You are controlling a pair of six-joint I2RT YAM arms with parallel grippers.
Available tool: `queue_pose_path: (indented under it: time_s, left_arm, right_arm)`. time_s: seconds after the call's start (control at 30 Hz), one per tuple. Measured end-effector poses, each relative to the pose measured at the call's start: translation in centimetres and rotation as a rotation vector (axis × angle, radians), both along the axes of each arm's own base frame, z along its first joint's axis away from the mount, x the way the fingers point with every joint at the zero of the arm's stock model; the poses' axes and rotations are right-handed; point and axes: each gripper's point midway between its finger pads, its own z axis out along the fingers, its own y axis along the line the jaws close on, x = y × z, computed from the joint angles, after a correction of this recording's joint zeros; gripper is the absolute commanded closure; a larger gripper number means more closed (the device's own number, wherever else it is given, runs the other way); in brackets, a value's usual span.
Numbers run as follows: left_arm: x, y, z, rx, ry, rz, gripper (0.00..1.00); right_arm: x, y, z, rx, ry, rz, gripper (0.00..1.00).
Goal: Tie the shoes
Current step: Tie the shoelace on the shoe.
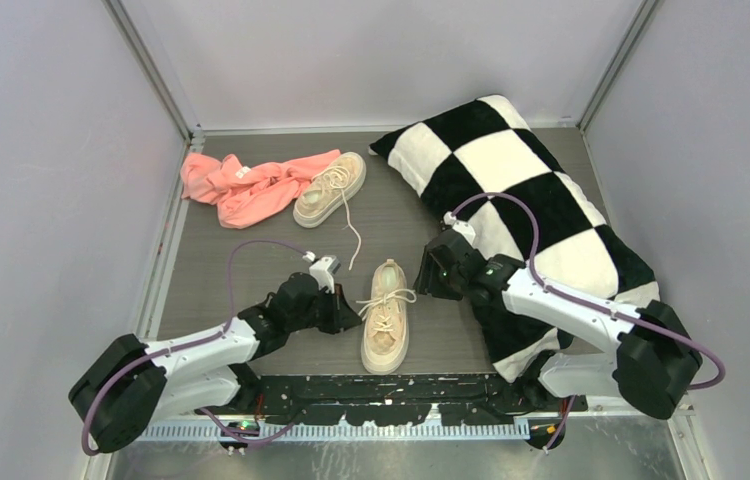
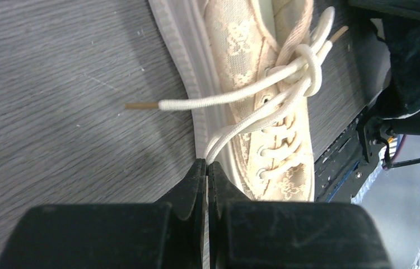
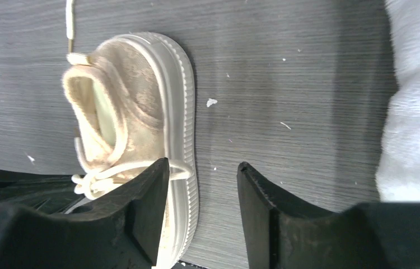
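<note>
The near shoe (image 1: 388, 318) lies between my arms with its toe toward the bases; its cream laces are knotted (image 2: 307, 67) over the tongue. My left gripper (image 2: 206, 163) is shut on a loop of that lace (image 2: 252, 115) at the shoe's left side, also seen from above (image 1: 346, 300). One lace end (image 2: 174, 104) trails left across the table. My right gripper (image 3: 202, 168) stands open just right of the shoe's sole (image 3: 182, 101), and another lace loop (image 3: 181, 170) drapes over the sole by its left finger. The far shoe (image 1: 331, 188) has a loose lace (image 1: 354, 235).
A pink cloth (image 1: 251, 185) lies at the back left, touching the far shoe. A black-and-white checkered pillow (image 1: 521, 200) fills the right side, close behind my right arm, with its white edge in the right wrist view (image 3: 415, 112). Grey walls enclose the table.
</note>
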Motion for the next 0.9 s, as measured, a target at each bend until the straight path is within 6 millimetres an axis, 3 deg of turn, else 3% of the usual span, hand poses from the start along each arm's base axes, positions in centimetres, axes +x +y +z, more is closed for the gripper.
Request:
queue_pose_path:
  time_s: [0.23,0.33,0.53,0.67,0.9]
  left_arm:
    - [0.2,-0.4,1.0,-0.025,-0.02,-0.006,1.0]
    - [0.3,-0.4,1.3,-0.032,-0.026,-0.006,1.0]
    - [0.2,-0.4,1.3,-0.031,-0.022,-0.004,1.0]
    - [0.2,-0.4,1.3,-0.031,-0.022,-0.004,0.86]
    - [0.3,-0.5,1.5,-0.028,-0.019,-0.004,0.64]
  right_arm:
    - [0.5,0.3,4.6,0.101,-0.084,-0.035,0.43]
    - [0.3,0.9,5.2,0.149,-0.074,-0.041,0.44]
    - [-0.3,3.1,5.3,0.253,-0.002,-0.041,0.51]
    - [-0.7,4.5,4.2,0.309,0.067,-0.047,0.56]
    - [-1.6,5.0,1.9,0.335,0.158,-0.08,0.59]
